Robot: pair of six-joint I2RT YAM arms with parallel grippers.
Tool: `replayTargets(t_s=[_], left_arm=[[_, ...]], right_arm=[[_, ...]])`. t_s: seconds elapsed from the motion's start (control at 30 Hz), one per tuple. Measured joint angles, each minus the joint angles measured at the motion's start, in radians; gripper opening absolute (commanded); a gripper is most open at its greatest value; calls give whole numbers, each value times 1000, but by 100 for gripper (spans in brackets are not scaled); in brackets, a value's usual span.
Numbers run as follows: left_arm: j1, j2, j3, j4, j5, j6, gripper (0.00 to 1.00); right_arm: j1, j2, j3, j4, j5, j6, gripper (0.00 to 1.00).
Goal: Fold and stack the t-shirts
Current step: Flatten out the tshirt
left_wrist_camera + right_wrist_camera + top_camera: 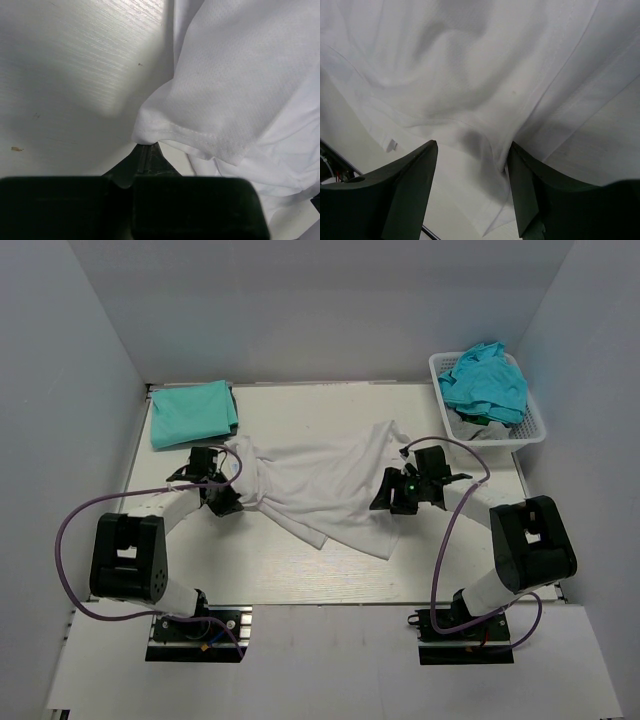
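White t-shirt (pixel 320 485) crumpled at centre of counter (pixel 300 575). Your left jaws shut, pinching hem corner; right jaws half open astride fold, nothing gripped yet. Step likely: grab to spread flat. Next: you close right, lift both evenly.

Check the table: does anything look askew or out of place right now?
Only the white t-shirt: it lies bunched and twisted diagonally across the table, not flat. The left gripper is pinched on its hem; the right gripper stands open over a fold. The folded teal t-shirt and the basket look orderly.
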Motion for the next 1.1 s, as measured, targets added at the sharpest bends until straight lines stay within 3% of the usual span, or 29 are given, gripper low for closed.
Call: replayTargets(t_s=[0.5, 0.73, 0.8, 0.93, 1.07, 1.1], left_arm=[[0, -47, 0, -2, -5, 0, 0], [0, -47, 0, -4, -6, 0, 0], [0, -47, 0, -4, -6, 0, 0], [0, -53, 0, -5, -6, 0, 0], [0, -61, 0, -5, -10, 0, 0], [0, -61, 0, -5, -11, 0, 0]], right_arm=[[2, -90, -13, -61, 44, -3, 64], [3, -46, -13, -52, 26, -2, 62], [3, -31, -13, -53, 30, -2, 58], [3, -22, -15, -55, 38, -5, 38], [3, -27, -21, -55, 55, -4, 8], [3, -32, -23, -60, 61, -2, 4]])
